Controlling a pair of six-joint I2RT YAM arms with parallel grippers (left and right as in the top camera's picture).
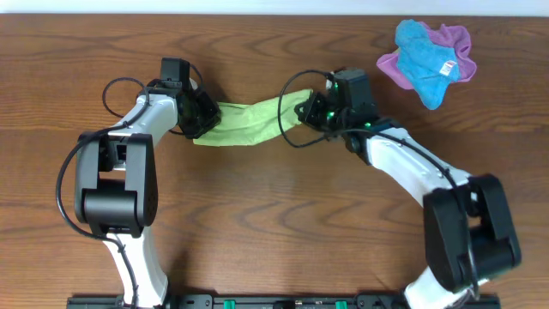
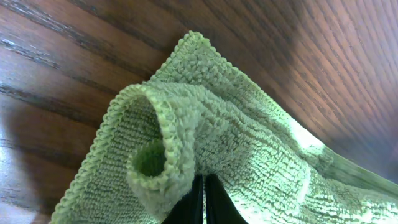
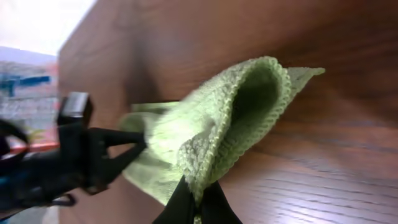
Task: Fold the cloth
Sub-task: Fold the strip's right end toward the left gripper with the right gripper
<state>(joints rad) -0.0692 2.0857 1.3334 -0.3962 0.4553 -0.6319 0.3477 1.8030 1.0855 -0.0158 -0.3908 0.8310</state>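
- The left end effector (image 1: 197,118) is pinched shut on one end of the cloth (image 1: 244,123). The right end effector (image 1: 305,110) is clamped on the other end.
- The cloth spans between them as a bunched strip, toward the far middle of the counter (image 1: 274,223).
- Step in hand, as I judge it: both ends are gripped and the fold is not yet laid. The next move calls for the edges to meet evenly.
- Count: two end effectors, one lime cloth, one blue cloth (image 1: 422,53) and one purple cloth (image 1: 459,39).
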